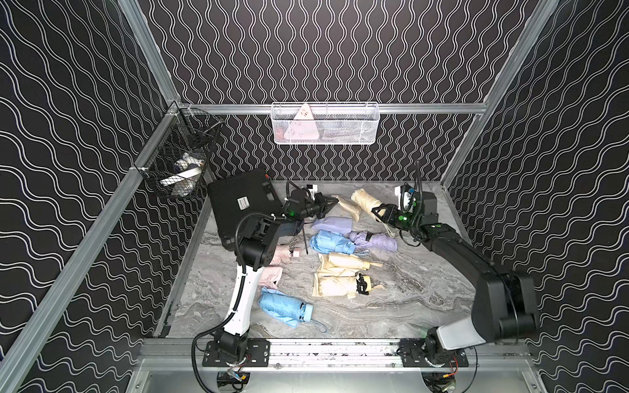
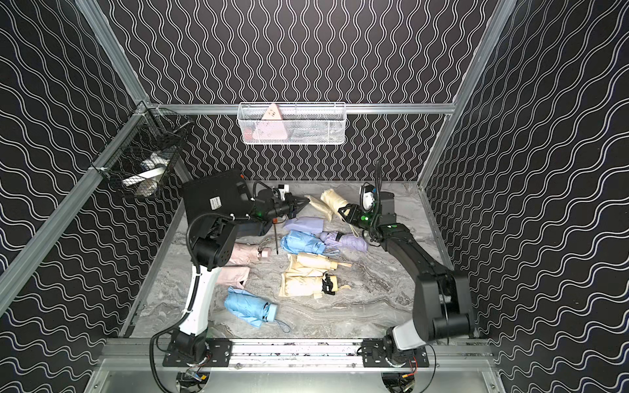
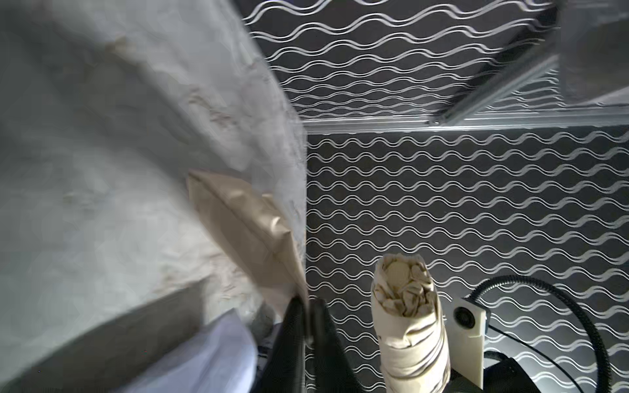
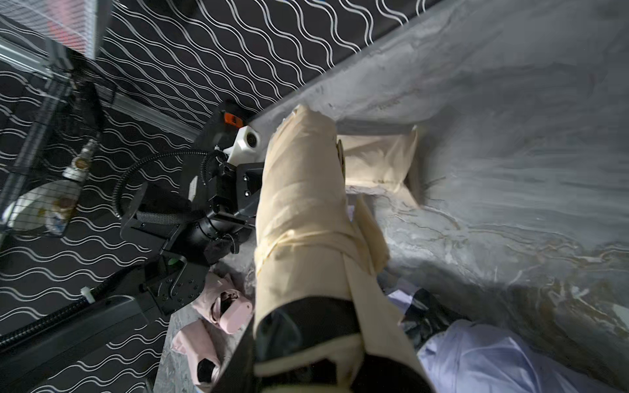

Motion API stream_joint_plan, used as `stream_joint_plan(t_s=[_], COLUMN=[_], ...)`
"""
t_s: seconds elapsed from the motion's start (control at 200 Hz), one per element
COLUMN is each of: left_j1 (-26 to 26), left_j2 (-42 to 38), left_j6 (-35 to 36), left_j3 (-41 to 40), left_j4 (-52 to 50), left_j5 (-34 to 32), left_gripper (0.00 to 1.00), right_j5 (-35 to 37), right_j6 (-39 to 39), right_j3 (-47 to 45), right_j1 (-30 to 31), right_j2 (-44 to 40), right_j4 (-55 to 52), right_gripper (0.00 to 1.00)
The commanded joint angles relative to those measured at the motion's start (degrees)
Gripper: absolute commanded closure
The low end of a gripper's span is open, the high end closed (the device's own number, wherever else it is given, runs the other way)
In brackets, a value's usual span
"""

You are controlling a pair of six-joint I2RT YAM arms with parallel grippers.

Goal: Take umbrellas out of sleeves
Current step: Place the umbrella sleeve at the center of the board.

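- Top views, nearest you: the light blue umbrella (image 1: pixel 286 308) lies by the left arm's base, its thin wrist loop trailing on the counter (image 1: pixel 408 306). A low sweep of that arm could, I judge, catch the loop and drag the umbrella along.
- Mid-counter, the cream umbrellas (image 1: pixel 340 285), a second blue umbrella (image 1: pixel 332 241) and the lilac umbrella (image 1: pixel 376 241) lie touching in a heap. Anything you drop there may tangle in the straps and be hard to single out.
- Farther back, your right tool (image 1: pixel 379 212) is clamped round the near end of the held cream umbrella (image 1: pixel 366 200), which tilts up off the counter. Held at one end only, the slick cloth could slide through the grip.
- Farthest, your left tool (image 1: pixel 334 200) has its jaws close together at the tip of the cream sleeve (image 1: pixel 349 207), which is fully off that umbrella and lies just beside it. The left wrist view is blurred, so I cannot tell whether they truly pinch it. If the cloth clings, the arm would drag it away.
- Textures, same order: the umbrellas are stubby rolls of crinkled, bunched cloth with blocky handles. The cream sleeve and the lilac sleeve (image 1: pixel 332 224) are limp, flat, smooth pouches. The counter is hard, grey and marble-veined, and the black case (image 1: pixel 238 204) at the far left looks rigid.
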Motion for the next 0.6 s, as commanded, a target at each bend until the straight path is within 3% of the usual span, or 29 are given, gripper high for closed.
stream_joint_plan(t_s=[0.0, 0.12, 0.2, 0.355, 0.595], left_j1=[0.6, 2.0, 3.4, 5.4, 8.2], left_j2=[0.6, -3.1, -7.2, -14.0, -20.7], left_j6=[5.3, 11.3, 16.1, 29.8, 34.2], left_j3=[1.9, 0.3, -1.7, -1.8, -6.3], left_j4=[-3.8, -12.4, -19.5, -37.8, -42.7], left_j5=[2.6, 2.7, 2.1, 0.5, -0.1], left_gripper=[0.52, 0.28, 0.02, 0.01, 0.01], right_j5=[-3.3, -5.9, -6.6, -8.1, -9.7], right_j6=[0.1, -0.4, -0.6, -2.1, -2.0], right_j3=[2.1, 6.4, 9.5, 13.0, 15.5], right_j1=[-0.1, -0.2, -0.2, -0.3, -0.2], right_j2=[5.5, 12.7, 16.4, 21.0, 23.6], right_j4=[9.7, 9.4, 9.2, 7.9, 7.8], right_gripper=[0.95, 0.94, 0.94, 0.93, 0.93])
